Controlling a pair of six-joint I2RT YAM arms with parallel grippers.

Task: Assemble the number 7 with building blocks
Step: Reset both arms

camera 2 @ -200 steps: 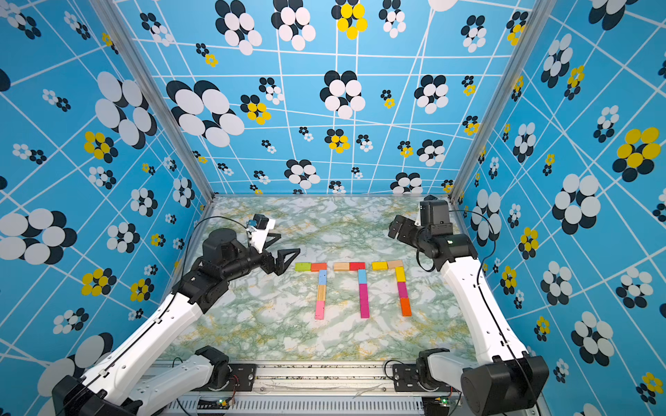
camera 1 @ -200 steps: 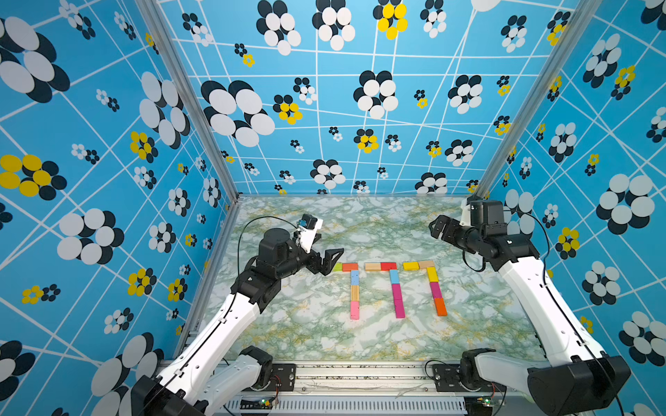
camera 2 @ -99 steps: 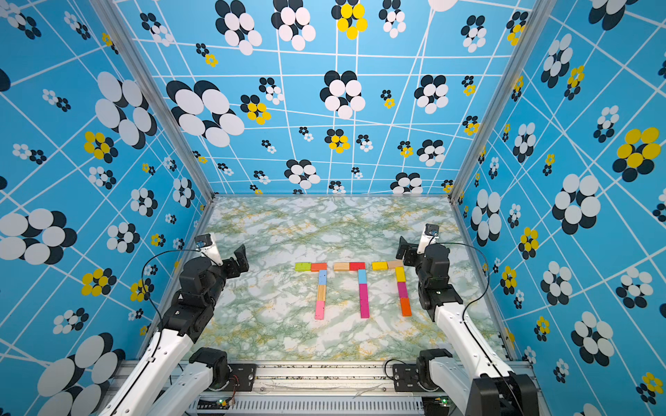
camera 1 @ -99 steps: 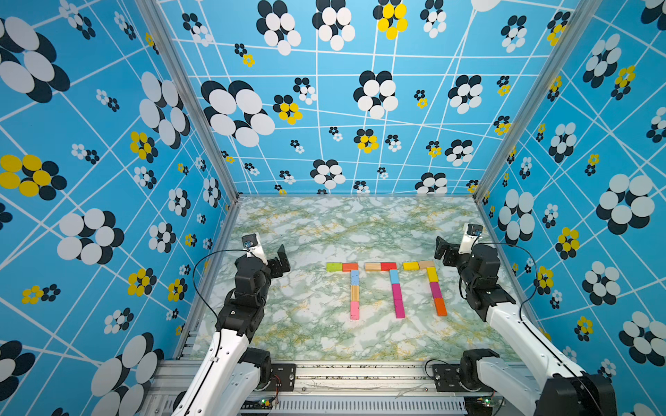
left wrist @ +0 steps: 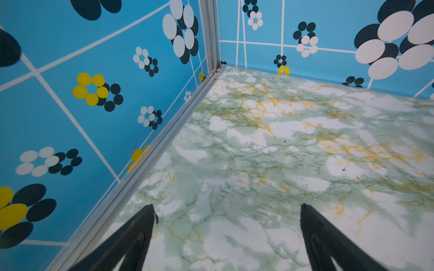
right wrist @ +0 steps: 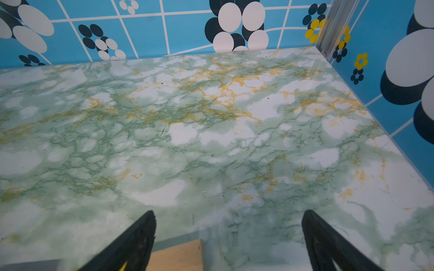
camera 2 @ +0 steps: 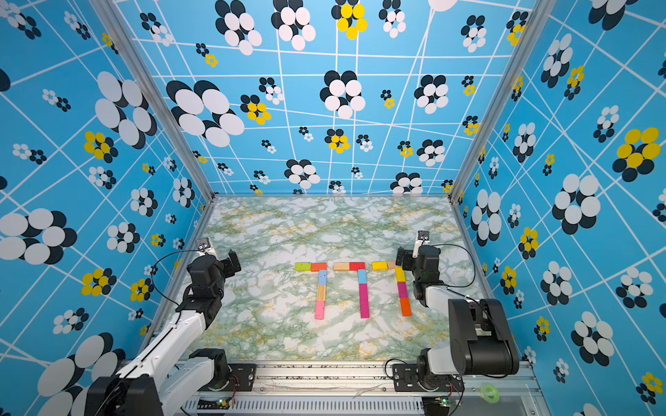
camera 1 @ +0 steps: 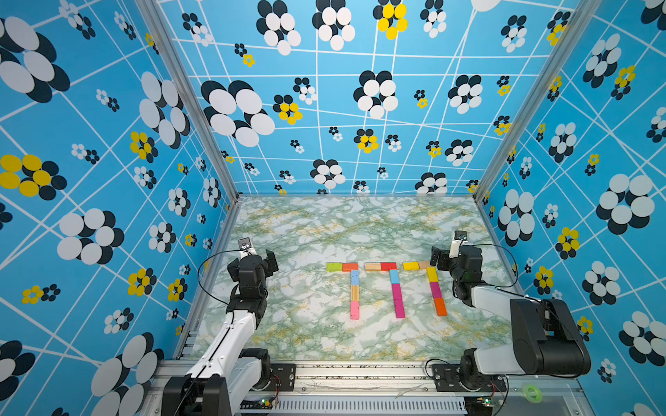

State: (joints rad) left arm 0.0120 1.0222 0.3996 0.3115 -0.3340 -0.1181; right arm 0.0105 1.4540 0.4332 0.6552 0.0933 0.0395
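Left wrist view: left hand [left wrist: 226, 206] spread, empty, by the worktop's [left wrist: 258, 140] left edge; right hand [right wrist: 227, 212] likewise by the right. Mid-worktop the building blocks [camera 1: 355, 292] form three number 7s [camera 1: 394, 276]; seemingly finished, only parking remains.

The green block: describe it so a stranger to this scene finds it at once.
On the marbled table, three block sevens lie side by side. In the seven nearest the left arm, the green block forms the free end of the top bar, touching an orange block. It is the only green one.
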